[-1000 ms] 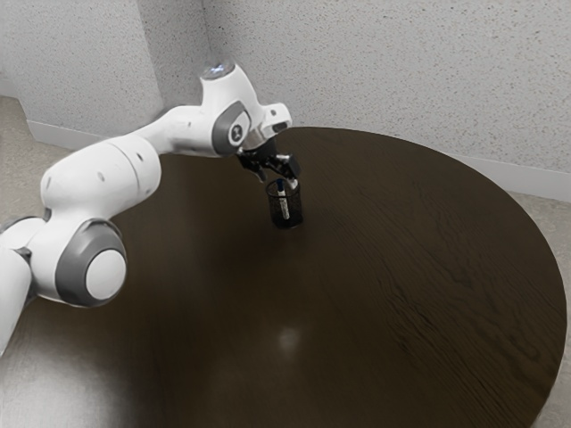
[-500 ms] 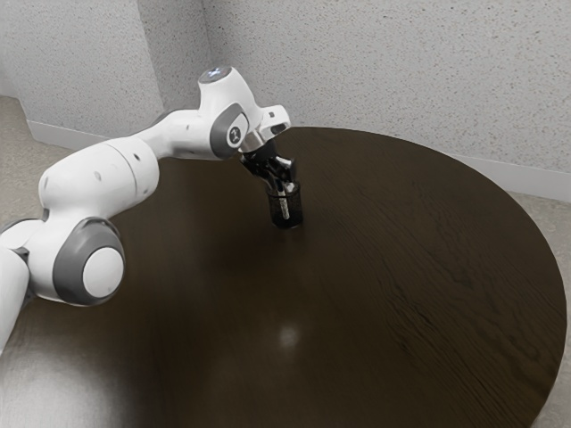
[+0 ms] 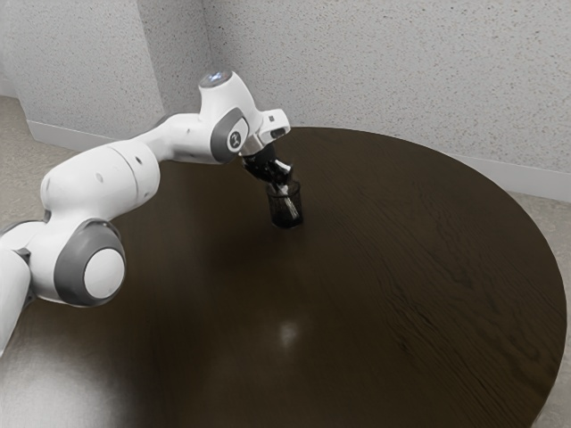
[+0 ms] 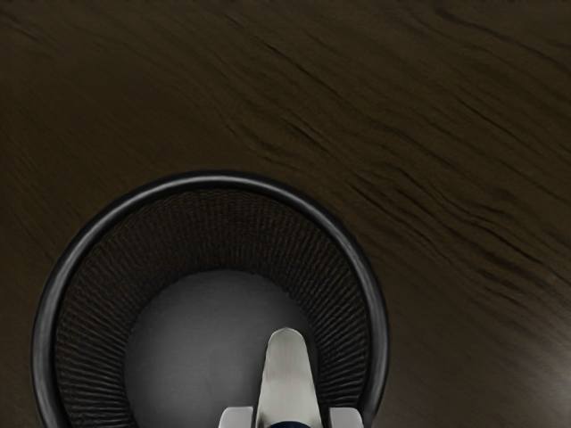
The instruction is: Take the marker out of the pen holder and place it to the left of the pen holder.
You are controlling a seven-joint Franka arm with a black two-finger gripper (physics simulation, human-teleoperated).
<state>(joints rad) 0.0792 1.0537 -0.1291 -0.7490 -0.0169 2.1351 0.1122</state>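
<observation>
Black mesh holder (image 4: 214, 179) bares its floor (image 4: 201, 343) to the wrist view, pincer (image 3: 282, 180) pinching the marker (image 4: 287, 379).

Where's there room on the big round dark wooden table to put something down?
There's bare wood between the black mesh cup and the table's curved edge at the exterior view's right. It's crowded at the cup's mouth, where the black metal pincer and slim white marker are.
</observation>
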